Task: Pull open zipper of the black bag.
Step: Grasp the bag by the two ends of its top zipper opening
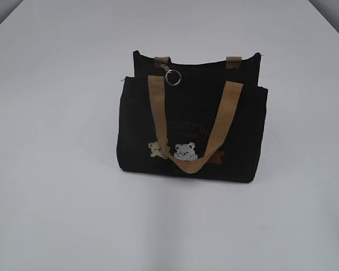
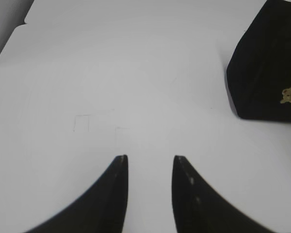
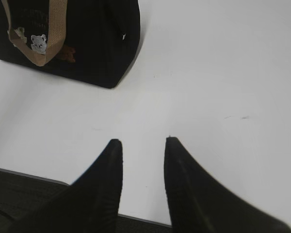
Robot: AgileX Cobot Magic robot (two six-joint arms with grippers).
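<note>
On my exterior feed, the small black fabric bag [image 1: 192,135] stands upright near the middle of the plain white table [image 1: 56,197], its front turned toward the camera. One tan webbing handle [image 1: 195,127] hangs down over the front in a loop, its lowest part lying just over the pale cartoon bear patches [image 1: 178,151]. A reddish patch [image 1: 217,157] sits beside them, and faint lettering runs above, too dim for me to read. The stubs of the second tan handle [image 1: 233,61] show at the rear top edge. The dark zipper [image 1: 200,61] runs along the bag's top edge; I cannot tell from here how far it is closed. Its small silver clasp and round key-ring pull [image 1: 172,77] hang at the left end of the top, resting against the dark fabric just beside the front handle's left strap.

Neither arm appears in that exterior feed. Through the left wrist camera I see the left gripper [image 2: 149,160] with its two black fingers parted and nothing between them, held over bare table; the bag's corner sits well off to the upper right. Through the right wrist camera, the right gripper [image 3: 143,143] is likewise spread and empty, above the table's near edge, with the bag well apart at the upper left.
</note>
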